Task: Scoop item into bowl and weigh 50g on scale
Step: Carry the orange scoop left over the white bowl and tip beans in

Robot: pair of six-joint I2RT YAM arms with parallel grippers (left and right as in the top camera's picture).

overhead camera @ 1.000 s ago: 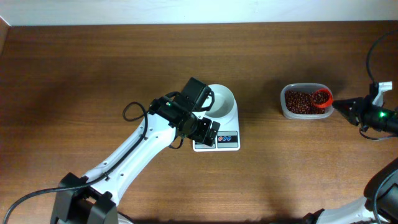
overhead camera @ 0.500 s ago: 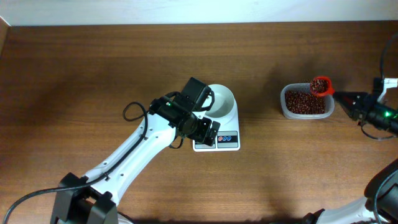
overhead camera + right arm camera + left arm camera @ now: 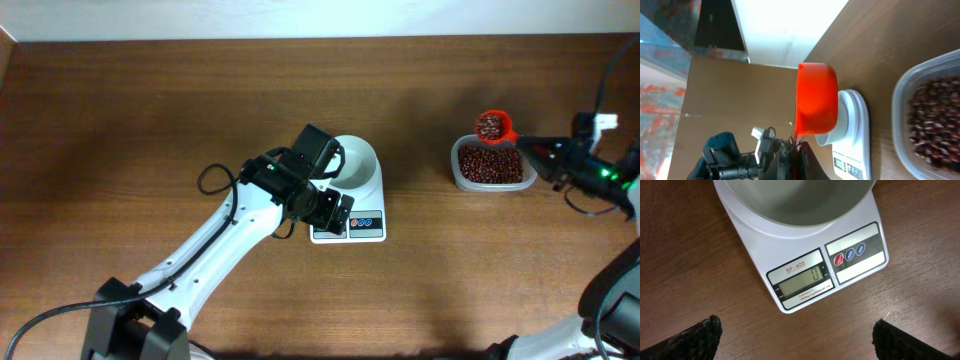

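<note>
The white bowl (image 3: 357, 161) sits on the white scale (image 3: 350, 226); the scale's display (image 3: 802, 286) reads 0. My left gripper (image 3: 338, 211) is open and empty, just left of the scale's front; its two fingertips (image 3: 795, 340) show wide apart in the left wrist view. My right gripper (image 3: 540, 150) is shut on the handle of an orange scoop (image 3: 493, 126) full of beans, held above the far left edge of the clear tub (image 3: 490, 163) of beans. In the right wrist view the scoop (image 3: 815, 105) is seen from behind its handle, with bowl and scale (image 3: 855, 130) beyond.
The clear tub's rim (image 3: 900, 100) with beans (image 3: 932, 120) lies at the right of the right wrist view. A white wall edge runs along the table's back. Cables trail at the right edge (image 3: 600, 90).
My right gripper has lifted the filled scoop out of the tub and moved it left and toward the back. The left arm, bowl and scale have not moved.
</note>
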